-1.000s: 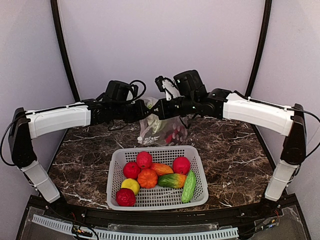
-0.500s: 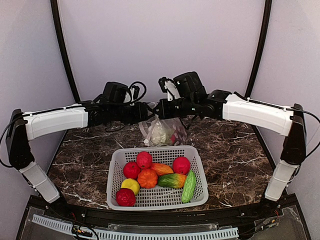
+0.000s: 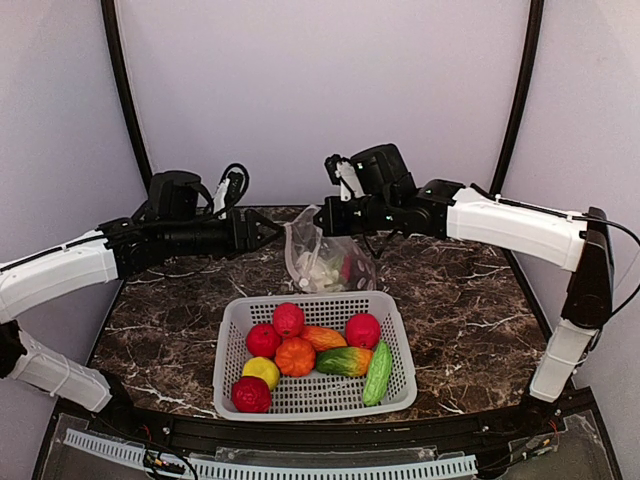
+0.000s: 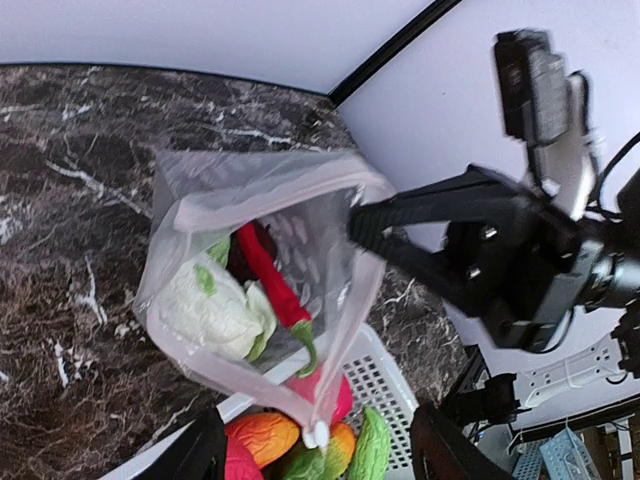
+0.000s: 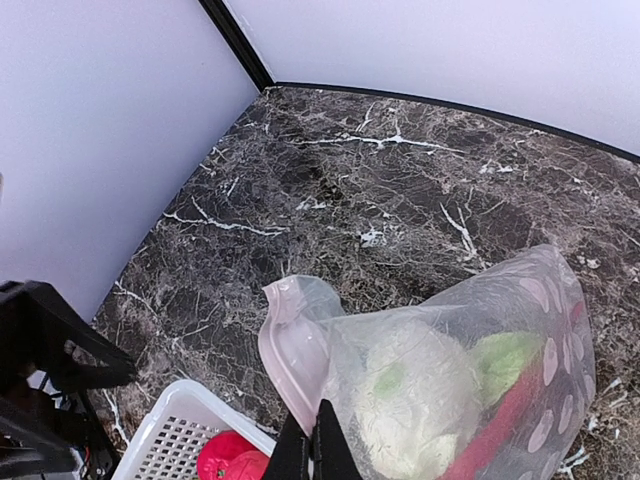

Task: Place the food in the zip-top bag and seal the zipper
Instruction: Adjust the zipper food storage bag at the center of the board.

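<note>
The clear, thin plastic zip-top bag (image 3: 327, 262) stands at the far middle of the dark marbled desk (image 3: 470, 300), just behind the white slotted plastic basket (image 3: 398, 320). Its whitish zipper rim (image 4: 262, 192) gapes open. The right end effector (image 3: 320, 216) is clamped tight on that rim, holding it up. The left end effector (image 3: 270, 229) is spread wide and empty, apart from the bag.

Filling looks partly done. I judge the next move is for the left arm to pull back to the left side while the mouth is held wide.

Bag:
- one white cauliflower (image 4: 215, 310)
- one red chilli (image 4: 268, 282)
- something dark I cannot identify

Basket, nine pieces:
- four red round fruits (image 3: 288, 318)
- one orange pumpkin (image 3: 295, 356)
- one yellow lemon (image 3: 262, 371)
- one green cucumber (image 3: 378, 372)
- two oblong pieces (image 3: 344, 360)
</note>
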You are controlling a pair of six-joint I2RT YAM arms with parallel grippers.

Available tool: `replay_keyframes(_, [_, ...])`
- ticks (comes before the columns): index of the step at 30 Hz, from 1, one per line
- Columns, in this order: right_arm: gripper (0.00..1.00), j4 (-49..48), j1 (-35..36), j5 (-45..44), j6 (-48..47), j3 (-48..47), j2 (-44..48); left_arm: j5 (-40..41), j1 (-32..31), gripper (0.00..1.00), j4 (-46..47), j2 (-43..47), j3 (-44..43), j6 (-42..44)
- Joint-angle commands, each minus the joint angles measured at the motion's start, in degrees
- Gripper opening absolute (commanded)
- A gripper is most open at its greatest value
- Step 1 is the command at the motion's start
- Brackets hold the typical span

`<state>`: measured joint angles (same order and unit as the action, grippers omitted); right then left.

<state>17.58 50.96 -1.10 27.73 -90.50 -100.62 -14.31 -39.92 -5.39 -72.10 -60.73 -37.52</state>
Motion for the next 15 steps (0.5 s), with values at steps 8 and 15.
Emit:
replay_keyframes(8, [0.00, -1.0, -0.5, -0.4, 1.1, 0.2, 2.4, -2.2, 1.1, 0.49, 9.6, -5.3, 11.3, -9.1])
replay_keyframes(15, [0.00, -1.1, -0.5, -0.1, 1.2, 0.6, 2.5, -2.9, 2.3, 0.42, 16.8, -11.2, 11.0, -11.4])
